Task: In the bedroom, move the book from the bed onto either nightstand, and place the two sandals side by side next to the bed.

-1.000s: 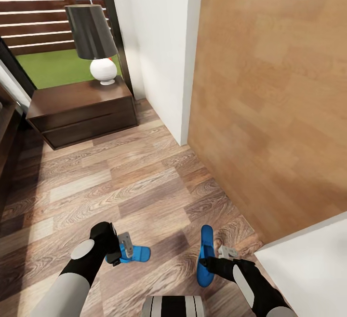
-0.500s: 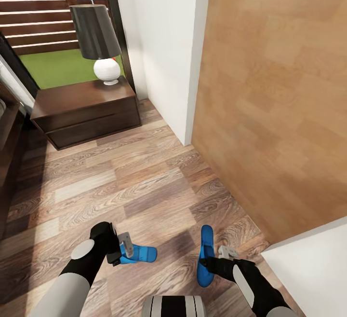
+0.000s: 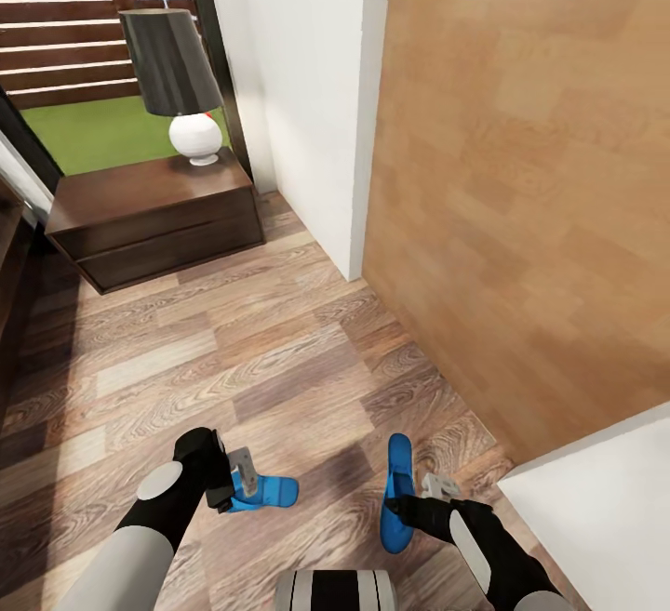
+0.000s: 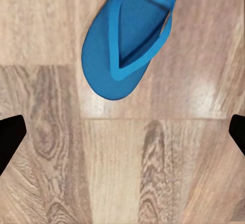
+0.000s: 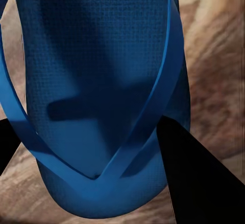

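Right sandal (image 3: 398, 492) hangs lengthwise, its long axis running away from the robot toward the wooden wall (image 3: 521, 202), pinched in the right gripper (image 3: 421, 498), whose dark fingers close on the strap. Left sandal (image 3: 265, 490) lies crosswise, heel end pointing right toward its partner, at the left gripper (image 3: 244, 476); those fingers sit wide apart in the wrist view, gripping nothing I can see. Beyond, the nightstand (image 3: 154, 216) carries a lamp (image 3: 177, 81).

Head camera high, facing down over the wood floor (image 3: 233, 351) toward a nightstand (image 3: 149, 211), each wrist camera close above a blue sandal (image 4: 130, 35) (image 5: 97, 96), both sandals shared with the head view
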Robot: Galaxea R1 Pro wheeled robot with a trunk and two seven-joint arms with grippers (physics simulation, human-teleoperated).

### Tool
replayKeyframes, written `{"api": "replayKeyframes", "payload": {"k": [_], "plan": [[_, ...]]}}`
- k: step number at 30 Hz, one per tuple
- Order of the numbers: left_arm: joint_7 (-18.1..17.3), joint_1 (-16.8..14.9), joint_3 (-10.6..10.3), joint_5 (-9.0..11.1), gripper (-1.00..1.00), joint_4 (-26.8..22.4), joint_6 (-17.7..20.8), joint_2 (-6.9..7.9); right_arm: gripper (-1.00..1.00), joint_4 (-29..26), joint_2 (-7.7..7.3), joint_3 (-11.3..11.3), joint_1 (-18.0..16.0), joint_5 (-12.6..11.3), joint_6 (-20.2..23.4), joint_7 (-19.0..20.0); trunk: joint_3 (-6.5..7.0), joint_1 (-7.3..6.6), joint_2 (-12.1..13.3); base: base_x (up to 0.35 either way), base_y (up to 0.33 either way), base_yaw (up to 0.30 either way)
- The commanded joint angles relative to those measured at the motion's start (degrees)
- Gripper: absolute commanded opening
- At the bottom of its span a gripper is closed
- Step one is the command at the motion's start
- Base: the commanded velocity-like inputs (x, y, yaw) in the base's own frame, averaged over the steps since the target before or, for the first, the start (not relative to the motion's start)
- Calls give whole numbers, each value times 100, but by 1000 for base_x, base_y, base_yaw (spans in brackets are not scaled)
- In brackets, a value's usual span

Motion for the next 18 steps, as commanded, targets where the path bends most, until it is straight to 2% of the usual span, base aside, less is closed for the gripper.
{"api": "replayKeyframes", "payload": {"k": [1,6,18], "plan": [[-34,-1,19,-22,100,-8,28,-9,-100,-10,0,3,-2,-25,30,-12,-4,-1,-2,0,0,-146],[-34,-1,22,-21,100,-8,28,-66,-100,-8,0,-1,-2,-30,30,-12,-4,-1,-2,0,0,-53],[-34,-1,19,-23,100,-8,28,-90,-100,-13,0,-5,-2,-31,29,-12,-4,-1,-2,0,0,-2]]}}
